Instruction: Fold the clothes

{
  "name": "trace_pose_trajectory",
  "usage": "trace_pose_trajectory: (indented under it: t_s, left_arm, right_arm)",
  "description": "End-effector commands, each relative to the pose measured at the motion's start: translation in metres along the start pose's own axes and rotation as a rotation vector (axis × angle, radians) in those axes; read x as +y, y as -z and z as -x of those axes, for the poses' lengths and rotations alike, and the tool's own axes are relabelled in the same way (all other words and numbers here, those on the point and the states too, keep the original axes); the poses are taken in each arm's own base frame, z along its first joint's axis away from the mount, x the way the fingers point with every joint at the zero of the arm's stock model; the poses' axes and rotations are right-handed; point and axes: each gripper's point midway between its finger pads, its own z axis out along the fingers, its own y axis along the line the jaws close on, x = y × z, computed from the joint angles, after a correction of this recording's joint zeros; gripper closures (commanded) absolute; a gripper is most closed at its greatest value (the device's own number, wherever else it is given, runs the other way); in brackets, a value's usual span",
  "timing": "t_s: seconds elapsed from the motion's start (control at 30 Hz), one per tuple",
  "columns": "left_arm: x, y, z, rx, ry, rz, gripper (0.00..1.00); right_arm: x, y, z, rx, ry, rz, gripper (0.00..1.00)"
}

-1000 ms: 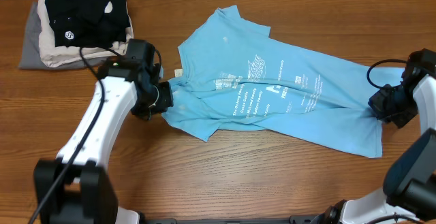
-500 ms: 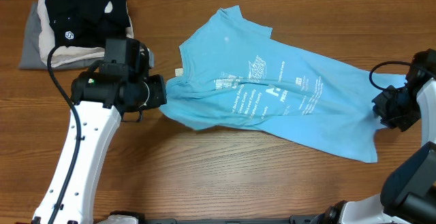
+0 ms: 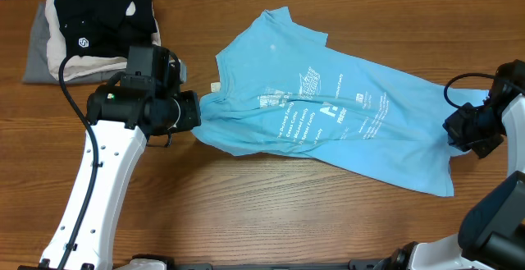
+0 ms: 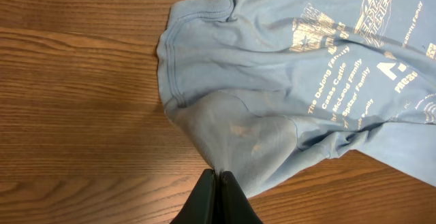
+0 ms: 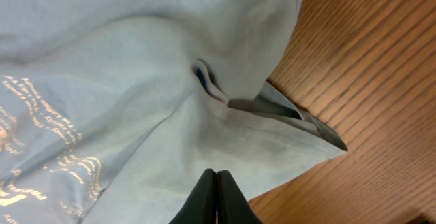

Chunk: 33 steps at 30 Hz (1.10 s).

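A wooden tabletop [image 3: 262, 221] fills the overhead frame. A sky-blue T-shirt [image 3: 369, 130] lies spread across its centre and right, running from the upper middle down toward the lower right, with its white printed text facing up. The fabric is rumpled and drawn into ridges between its two ends.

The white left arm [image 3: 107, 171] rises from the lower left of the frame. The right arm [image 3: 515, 114] enters at the right edge.

In the upper left corner sits a stack of clothes, well apart from the shirt: a black garment [image 3: 111, 16] with a small white logo on top, a beige garment [image 3: 61, 61] beneath it, and a grey garment [image 3: 34, 57] at the bottom.

The left hand [image 3: 195, 112] is clamped on the shirt's left end. Its wrist view shows the fingers pressed together on a pinch of cloth pulled to a point [image 4: 215, 183]. The right hand [image 3: 454, 130] hovers above the shirt's right end, fingers together but empty.

A white neck tag [image 3: 216, 87] shows at the collar, just beside the left hand.
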Motion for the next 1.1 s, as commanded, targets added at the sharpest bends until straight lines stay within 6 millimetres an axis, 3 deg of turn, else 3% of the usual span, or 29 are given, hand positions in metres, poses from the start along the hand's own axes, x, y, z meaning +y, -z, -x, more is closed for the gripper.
trace_pose_trajectory:
  t_s: [0.0,0.37,0.4,0.47,0.53,0.67,0.77,0.87,0.97,1.07]
  left_arm:
    - [-0.004,0.001,0.003,-0.01,-0.035,-0.01,0.96]
    - [-0.006,0.001,0.01,-0.035,-0.039,-0.017,0.96]
    - [-0.007,0.001,0.01,-0.038,-0.04,-0.018,0.96]
    - [-0.007,0.001,0.011,-0.043,-0.041,-0.019,0.96]
    - [-0.007,0.001,0.012,-0.045,-0.041,-0.02,0.96]
    - [-0.007,0.001,0.012,-0.044,-0.041,-0.02,0.96]
    - [-0.007,0.001,0.012,-0.045,-0.041,-0.02,0.96]
    - [-0.007,0.001,0.012,-0.045,-0.042,-0.018,0.96]
    - [-0.007,0.001,0.012,-0.045,-0.041,-0.018,0.96]
    - [-0.007,0.001,0.012,-0.044,-0.041,-0.018,0.96]
  right_arm:
    - [0.011,0.019,0.009,-0.068,0.033,0.059,0.96]
    - [0.012,0.016,0.012,-0.081,0.065,0.063,0.96]
    - [0.013,0.014,0.014,-0.09,0.065,0.064,0.92]
    - [0.014,0.008,0.017,-0.104,0.066,0.07,0.61]
    - [0.013,0.0,0.018,-0.11,0.066,0.071,0.51]
    - [0.009,-0.017,0.018,-0.102,0.063,0.045,0.53]
    - [0.007,-0.03,0.015,-0.071,0.062,0.03,0.67]
    - [0.005,-0.041,0.012,-0.043,0.061,0.017,0.72]
    - [0.004,-0.047,0.012,-0.032,0.06,0.008,0.73]
    - [0.002,-0.052,0.015,-0.031,0.059,-0.006,0.63]
